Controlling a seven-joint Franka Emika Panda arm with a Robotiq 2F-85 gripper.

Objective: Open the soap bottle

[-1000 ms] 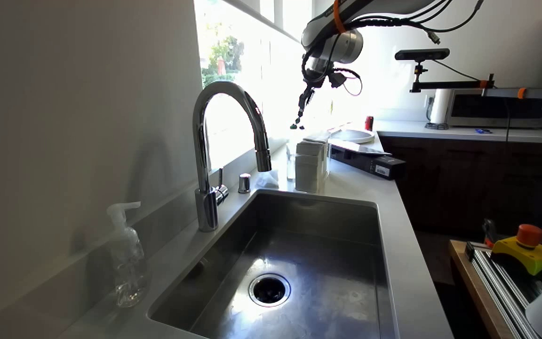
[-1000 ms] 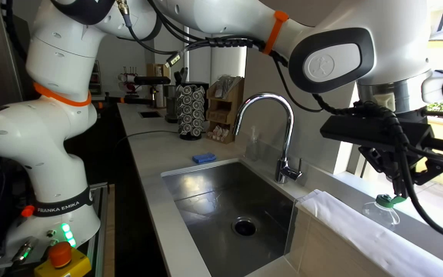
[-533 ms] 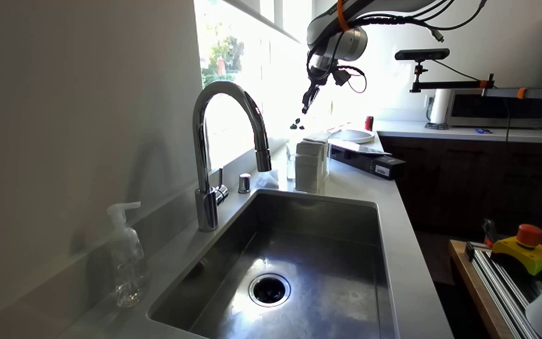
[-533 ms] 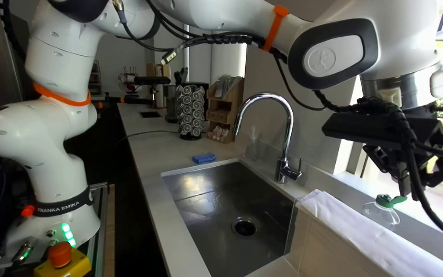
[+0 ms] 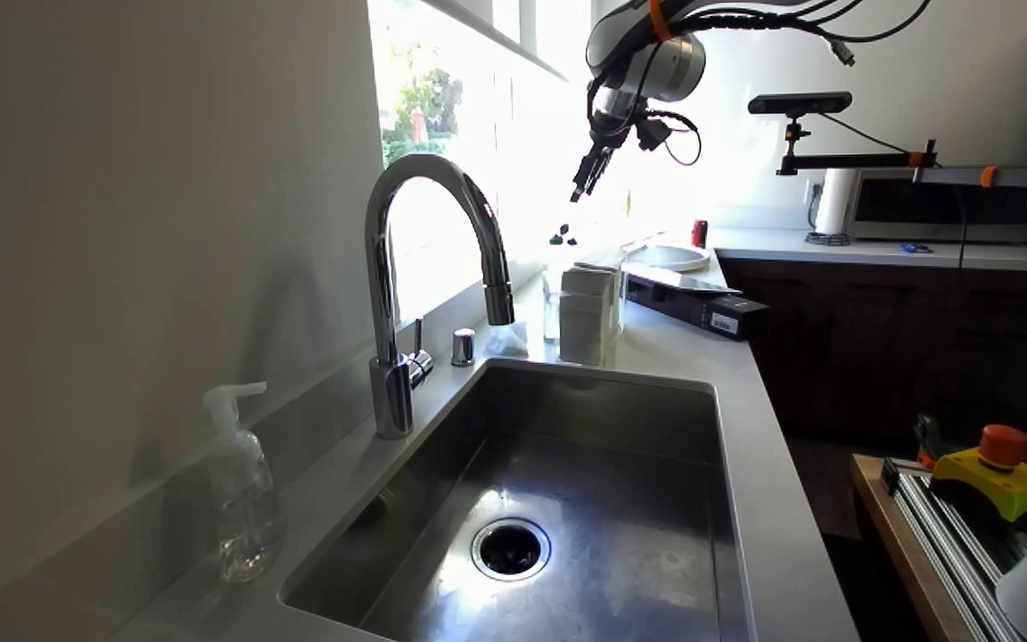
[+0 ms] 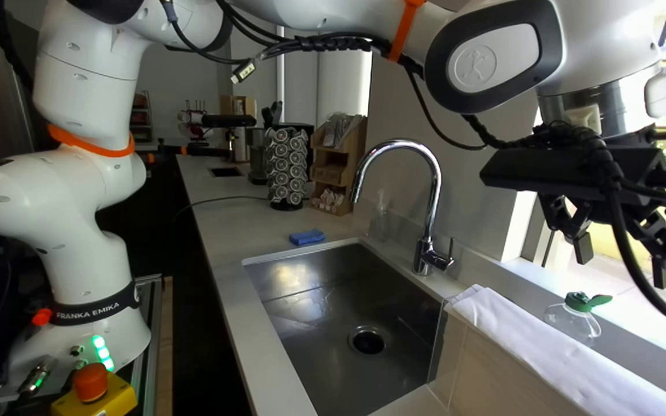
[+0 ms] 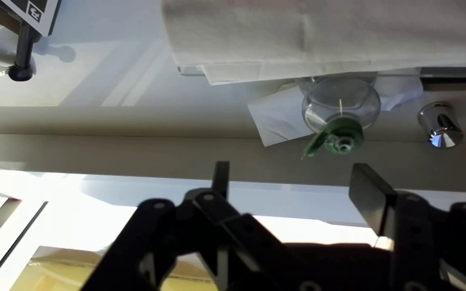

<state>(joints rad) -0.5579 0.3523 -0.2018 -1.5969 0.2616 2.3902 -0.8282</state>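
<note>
The soap bottle is see-through with a green cap; it stands upright by the window-side wall. Its green flip lid is swung up off the cap, and the nozzle shows in the wrist view. In an exterior view the bottle is partly behind a white stack, with the lid sticking out sideways. My gripper hangs above the cap, clear of it, fingers spread with nothing between them. The wrist view shows the gripper apart from the bottle too.
A white folded stack in a clear holder stands right beside the bottle. The tall chrome faucet, a short chrome cylinder and the steel sink are close by. A clear pump bottle and a black box share the counter.
My gripper has risen away from the green cap, where it was right at the flip lid, and its fingers have parted from shut. The bottle has stayed in place.
</note>
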